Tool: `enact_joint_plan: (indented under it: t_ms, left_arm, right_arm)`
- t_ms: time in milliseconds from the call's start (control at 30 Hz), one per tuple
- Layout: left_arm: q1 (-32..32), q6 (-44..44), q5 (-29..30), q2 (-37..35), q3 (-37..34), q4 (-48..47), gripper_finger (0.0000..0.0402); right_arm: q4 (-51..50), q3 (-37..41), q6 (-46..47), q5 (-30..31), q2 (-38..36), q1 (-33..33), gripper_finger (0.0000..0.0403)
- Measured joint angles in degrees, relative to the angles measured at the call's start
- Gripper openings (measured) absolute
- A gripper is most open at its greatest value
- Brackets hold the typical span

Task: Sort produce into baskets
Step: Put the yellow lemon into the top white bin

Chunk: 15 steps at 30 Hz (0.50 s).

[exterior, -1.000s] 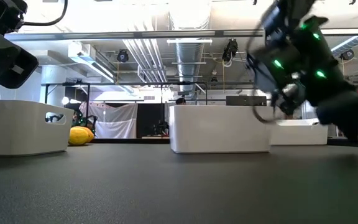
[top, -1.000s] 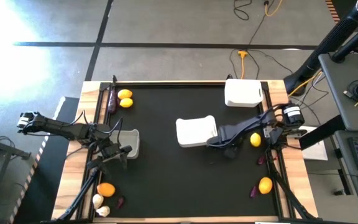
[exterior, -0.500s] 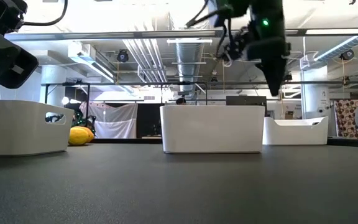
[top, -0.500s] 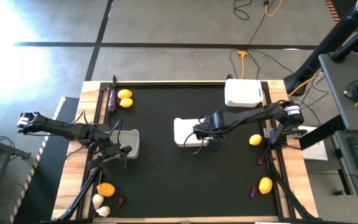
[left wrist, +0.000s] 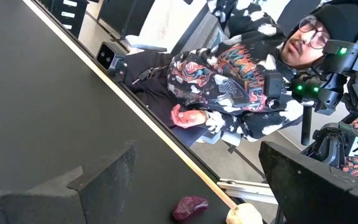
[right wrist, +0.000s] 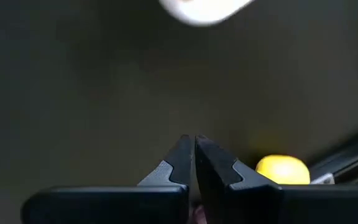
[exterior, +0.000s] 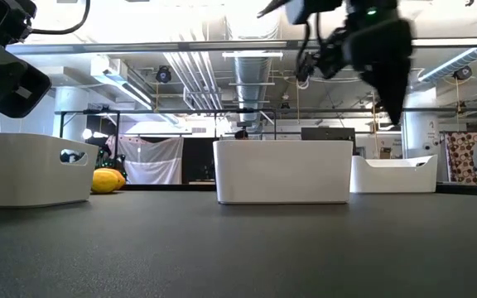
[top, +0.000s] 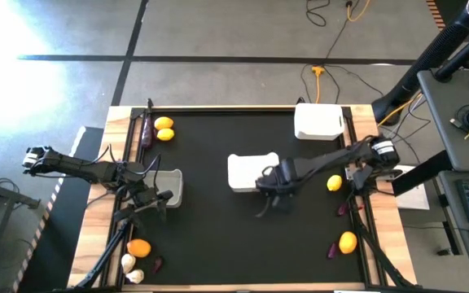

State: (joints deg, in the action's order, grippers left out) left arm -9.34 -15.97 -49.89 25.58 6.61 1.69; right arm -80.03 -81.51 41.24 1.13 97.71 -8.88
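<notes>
Black matting is covering the table (top: 218, 244), with three white baskets on it: one near the middle (top: 252, 172), one at the far right corner (top: 319, 121), one at the left (top: 172, 186). The right claw (top: 269, 198) is hovering just beside the middle basket's near right corner, its fingers (right wrist: 182, 163) pressing together on nothing. A lemon (top: 335, 183) is lying to its right; another (top: 348, 242) is sitting near the front right. Two lemons (top: 164, 129) and an eggplant (top: 146, 130) are resting far left. The left claw (top: 159, 198) is waiting by the left basket; I cannot tell how its fingers are standing.
</notes>
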Motion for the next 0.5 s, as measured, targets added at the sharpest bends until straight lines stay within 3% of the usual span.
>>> enact_joint_plan:
  t_ms: [167, 500]
  left_arm:
    - [0.0, 0.0, 0.0, 0.0, 0.0, 0.0, 0.0327]
    - [0.0, 0.0, 0.0, 0.0, 0.0, 0.0, 0.0327]
  right_arm:
    - [0.1, 4.7, 4.4, -0.8, 0.0, -5.5, 0.0013]
    - [0.6, 14.4, 6.9, -11.9, 0.0, -9.4, 0.0013]
